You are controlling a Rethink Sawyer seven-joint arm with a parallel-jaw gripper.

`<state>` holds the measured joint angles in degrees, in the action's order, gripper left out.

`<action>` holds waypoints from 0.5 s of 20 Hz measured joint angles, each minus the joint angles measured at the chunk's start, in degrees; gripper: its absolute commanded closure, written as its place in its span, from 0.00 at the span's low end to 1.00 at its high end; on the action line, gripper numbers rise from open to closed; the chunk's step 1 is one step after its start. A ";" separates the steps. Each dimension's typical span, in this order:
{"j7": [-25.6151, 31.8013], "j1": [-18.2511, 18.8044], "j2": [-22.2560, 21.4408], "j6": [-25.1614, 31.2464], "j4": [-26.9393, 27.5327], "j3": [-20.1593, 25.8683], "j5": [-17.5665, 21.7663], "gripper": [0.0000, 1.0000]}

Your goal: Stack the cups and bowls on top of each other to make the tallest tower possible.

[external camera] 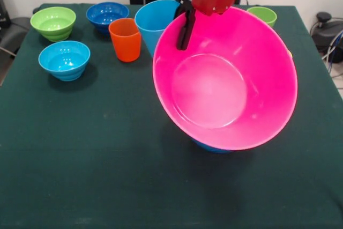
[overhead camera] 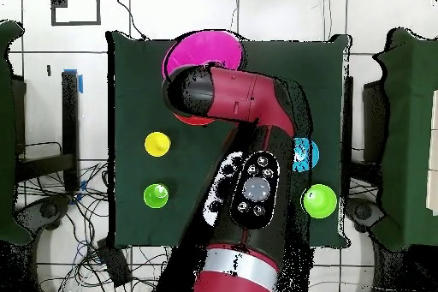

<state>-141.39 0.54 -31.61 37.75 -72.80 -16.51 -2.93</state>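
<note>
The gripper (external camera: pixel 184 35) clamps the far rim of the pink bowl (external camera: pixel 228 87), which tilts steeply over a blue bowl (external camera: pixel 210 146) mid-table. Next it likely needs levelling, then release.

Blue bowl (external camera: pixel 210 147) mostly hidden beneath tilted pink bowl (external camera: pixel 225 79).

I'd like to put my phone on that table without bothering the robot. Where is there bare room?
The near half of the green tablecloth, in front of the tilted pink bowl and light blue bowl, is bare. The far edge is crowded: green bowl, dark blue bowl, orange cup, light blue cup.
</note>
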 measured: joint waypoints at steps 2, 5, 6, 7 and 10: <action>0.14 0.08 0.12 1.69 0.58 0.03 0.40 1.00; 0.32 0.15 -0.07 11.34 1.72 0.13 1.46 1.00; 0.32 0.02 -0.41 14.99 1.62 0.17 1.56 1.00; 0.32 -0.10 -0.71 17.22 1.48 0.23 1.55 1.00; 0.32 -0.65 -2.15 22.75 0.44 0.63 1.50 1.00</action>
<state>-141.08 -0.11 -33.76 60.50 -72.37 -15.88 -1.43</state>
